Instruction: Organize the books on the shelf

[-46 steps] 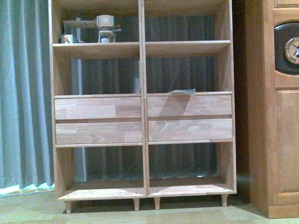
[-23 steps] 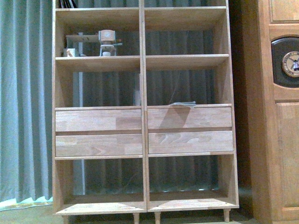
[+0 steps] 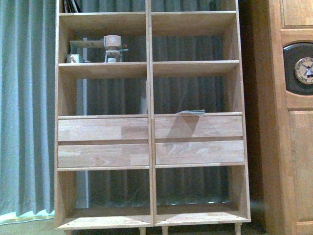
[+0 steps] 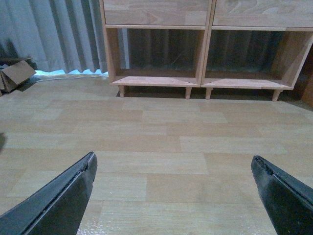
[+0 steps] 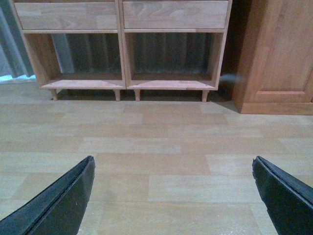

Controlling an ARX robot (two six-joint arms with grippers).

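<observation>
Left jaws wide apart, empty, over plank floor (image 4: 156,137), grey curtain (image 3: 27,107) left, light-wood shelf (image 3: 195,67) well ahead of both jaws, dark books (image 3: 72,5) leaning in its top-left compartment, small wooden ornament (image 3: 112,47) below them, thin flat item (image 3: 191,112) atop right drawers (image 3: 198,126), right jaws wide apart, empty, brown cabinet (image 3: 293,147) rightmost

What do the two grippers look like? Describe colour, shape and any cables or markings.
The left gripper has two flat, matt black fingers that taper to narrow tips, with a slightly lighter grey edge along each. The right gripper looks the same, with two black tapering fingers. No cables, markings or labels show in either wrist view, and neither arm appears in the front view.
</observation>
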